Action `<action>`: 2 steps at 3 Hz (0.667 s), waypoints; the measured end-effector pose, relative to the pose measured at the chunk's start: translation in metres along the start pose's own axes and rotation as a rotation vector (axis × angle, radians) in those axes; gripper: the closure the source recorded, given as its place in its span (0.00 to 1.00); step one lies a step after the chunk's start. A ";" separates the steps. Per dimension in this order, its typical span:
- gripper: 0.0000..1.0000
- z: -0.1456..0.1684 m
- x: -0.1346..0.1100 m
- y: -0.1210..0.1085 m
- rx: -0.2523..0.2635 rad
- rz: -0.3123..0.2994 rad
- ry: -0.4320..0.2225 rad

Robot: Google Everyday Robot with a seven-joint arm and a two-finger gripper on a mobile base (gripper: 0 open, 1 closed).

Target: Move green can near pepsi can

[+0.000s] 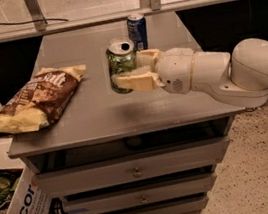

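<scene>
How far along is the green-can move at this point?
Done: the gripper has its fingers shut on the green can, which seems lifted off the table. In hand: the can hangs just in front of the pepsi can. Left: close the gap, set down, release.

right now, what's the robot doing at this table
The robot's hand is closed around the green can, one finger on each side, and seems to hold it just above the table. The pepsi can stands upright behind it, near the far edge, with a gap between the two cans. A chip bag lies on the table's left side, away from the hand.
</scene>
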State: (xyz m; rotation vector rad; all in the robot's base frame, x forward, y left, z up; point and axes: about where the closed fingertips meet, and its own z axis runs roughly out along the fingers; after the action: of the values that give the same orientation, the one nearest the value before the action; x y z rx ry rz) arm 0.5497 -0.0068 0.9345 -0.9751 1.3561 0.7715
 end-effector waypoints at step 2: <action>1.00 -0.018 0.024 -0.037 0.078 0.018 0.059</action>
State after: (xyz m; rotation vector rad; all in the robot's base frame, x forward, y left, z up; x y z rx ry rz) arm 0.5779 -0.0405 0.9164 -0.9313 1.4375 0.7024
